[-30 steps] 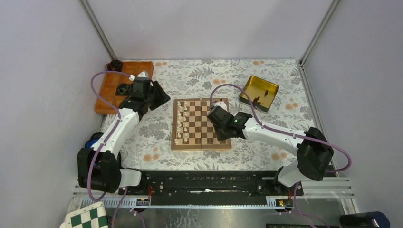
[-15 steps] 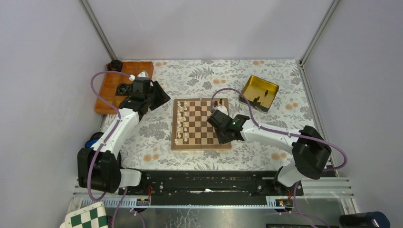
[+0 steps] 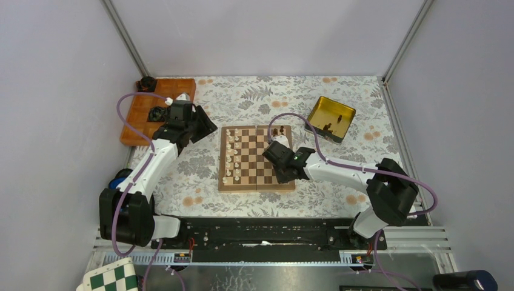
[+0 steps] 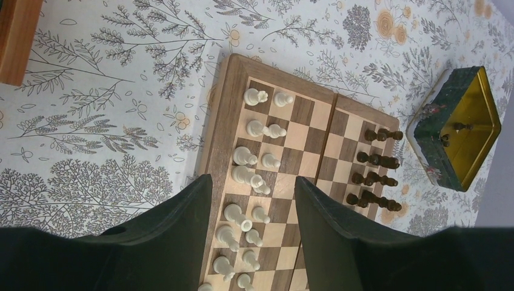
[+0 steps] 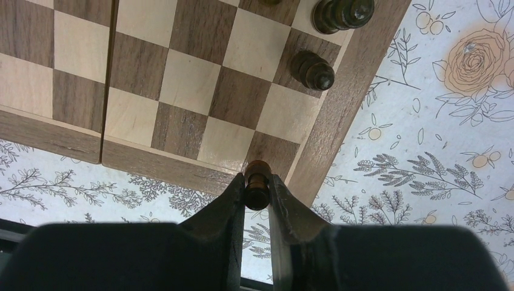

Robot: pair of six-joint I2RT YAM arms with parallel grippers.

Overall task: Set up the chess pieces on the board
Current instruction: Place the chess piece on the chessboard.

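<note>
A dark piece was clamped in the right gripper, with the board corner just ahead of the jaws, so lowering and release were judged next; the left gripper was seen apart, empty.

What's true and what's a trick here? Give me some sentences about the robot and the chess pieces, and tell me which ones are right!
1. The right gripper is pinching a dark chess piece. True.
2. The left gripper is carrying a white piece. False: it is open and holds nothing.
3. The white pieces stand along one side of the board. True.
4. The tin beside the board has nothing in it. False: a few dark pieces lie inside it.
</note>
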